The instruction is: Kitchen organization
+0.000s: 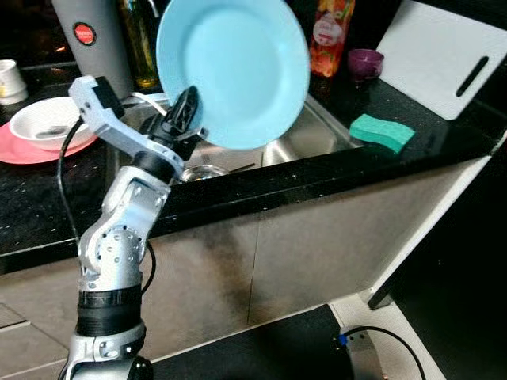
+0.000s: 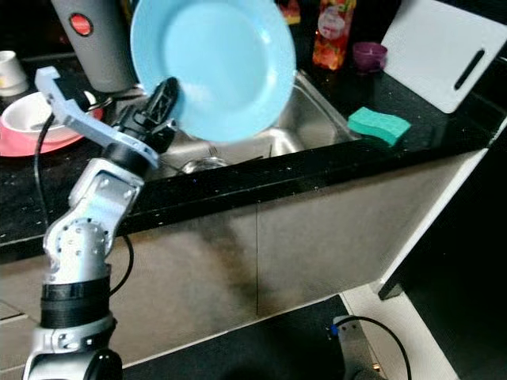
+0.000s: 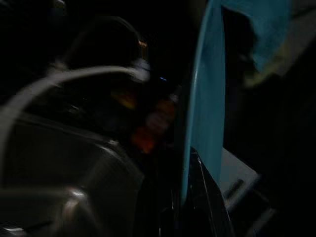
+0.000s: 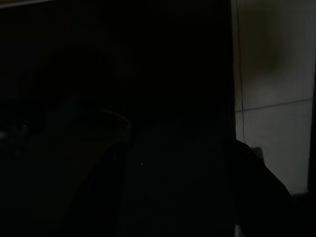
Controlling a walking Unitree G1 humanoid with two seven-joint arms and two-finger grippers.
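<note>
Blue plate [image 1: 234, 67] clamped at rim by left tool [image 1: 185, 111], hiding sink [image 1: 317, 131] behind; right wrist view too dark.

Green sponge [image 1: 383, 131] on black counter [image 1: 444, 142], right of sink [image 1: 317, 131]. White cutting board [image 1: 451, 59] leans behind. Purple cup [image 1: 365, 62] beside bottle [image 1: 332, 36].

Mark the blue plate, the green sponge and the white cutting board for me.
blue plate [image 1: 238, 67], left eye view, middle of its face
green sponge [image 1: 382, 131], left eye view, top surface
white cutting board [image 1: 440, 55], left eye view, bare middle
</note>
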